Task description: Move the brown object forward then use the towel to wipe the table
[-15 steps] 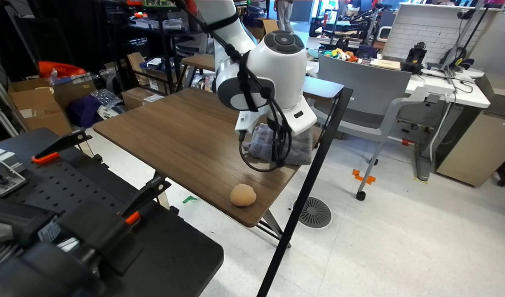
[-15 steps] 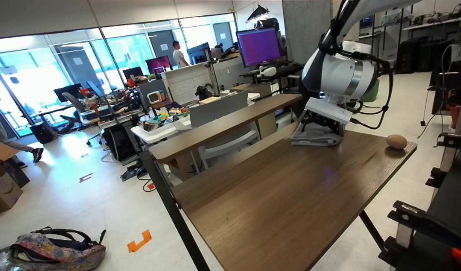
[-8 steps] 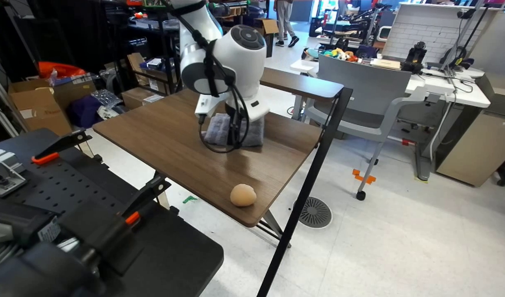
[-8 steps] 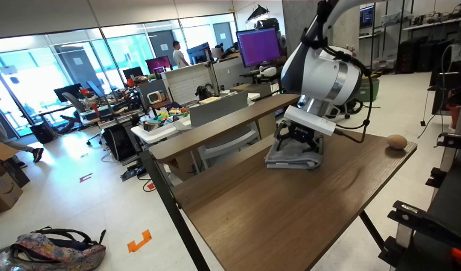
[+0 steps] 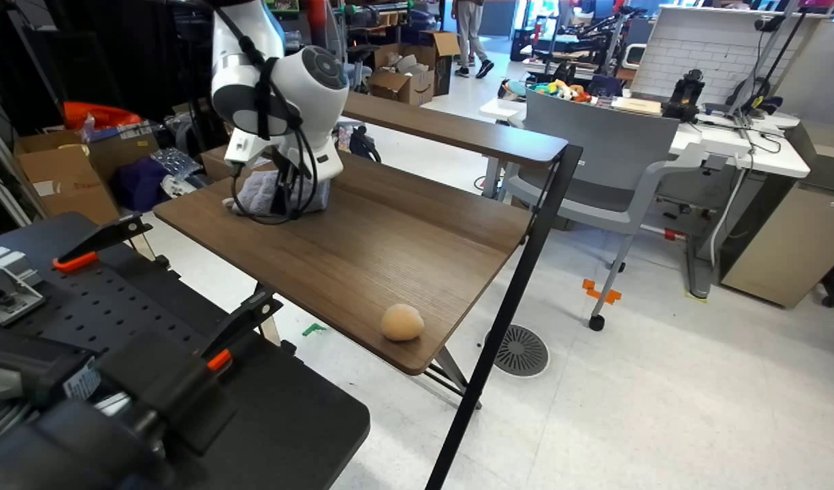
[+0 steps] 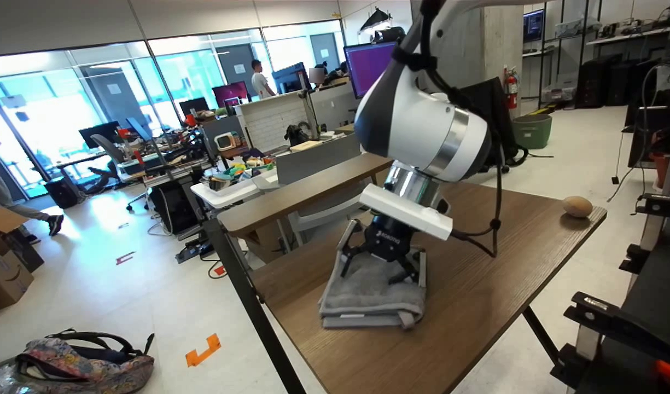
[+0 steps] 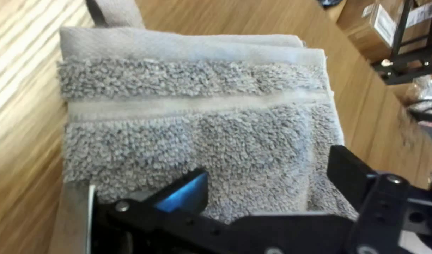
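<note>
Wrist view shows the towel [image 7: 201, 141]; exterior views add the brown object [image 5: 402, 322].

The towel [image 6: 370, 300] is grey and folded, lying on the wooden table [image 6: 455, 334] under the gripper [image 6: 376, 272]. The rounded brown object [image 6: 577, 207] rests well apart from the gripper.

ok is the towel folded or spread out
Folded: the towel shows stacked layers along its edge in an exterior view, and the wrist view shows a doubled edge too.
</note>
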Tool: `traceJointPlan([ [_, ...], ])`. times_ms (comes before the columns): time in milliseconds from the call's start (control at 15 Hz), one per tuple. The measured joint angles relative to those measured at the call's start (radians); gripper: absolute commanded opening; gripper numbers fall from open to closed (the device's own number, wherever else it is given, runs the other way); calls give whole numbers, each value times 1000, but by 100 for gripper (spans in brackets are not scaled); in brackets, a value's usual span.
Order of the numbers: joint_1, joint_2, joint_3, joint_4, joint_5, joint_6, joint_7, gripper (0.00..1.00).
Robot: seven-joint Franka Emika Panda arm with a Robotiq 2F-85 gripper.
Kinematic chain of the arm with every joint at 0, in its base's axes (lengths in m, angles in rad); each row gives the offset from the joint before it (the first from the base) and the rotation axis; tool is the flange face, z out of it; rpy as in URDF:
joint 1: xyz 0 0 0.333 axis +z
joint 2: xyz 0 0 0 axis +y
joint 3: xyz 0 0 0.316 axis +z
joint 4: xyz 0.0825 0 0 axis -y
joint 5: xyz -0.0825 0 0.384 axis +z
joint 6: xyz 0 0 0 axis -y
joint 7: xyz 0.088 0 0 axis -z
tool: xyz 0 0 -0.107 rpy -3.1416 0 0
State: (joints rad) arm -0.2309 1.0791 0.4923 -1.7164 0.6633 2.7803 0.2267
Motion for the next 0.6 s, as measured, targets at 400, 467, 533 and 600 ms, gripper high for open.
traceJointPlan([
  [400, 160, 49, -36, 131, 46, 7, 52, 100],
  [467, 171, 59, -53, 162, 48, 7, 72, 100],
  [533, 178, 67, -71, 191, 50, 7, 90, 100],
  [600, 181, 75, -90, 220, 53, 10, 104, 100],
])
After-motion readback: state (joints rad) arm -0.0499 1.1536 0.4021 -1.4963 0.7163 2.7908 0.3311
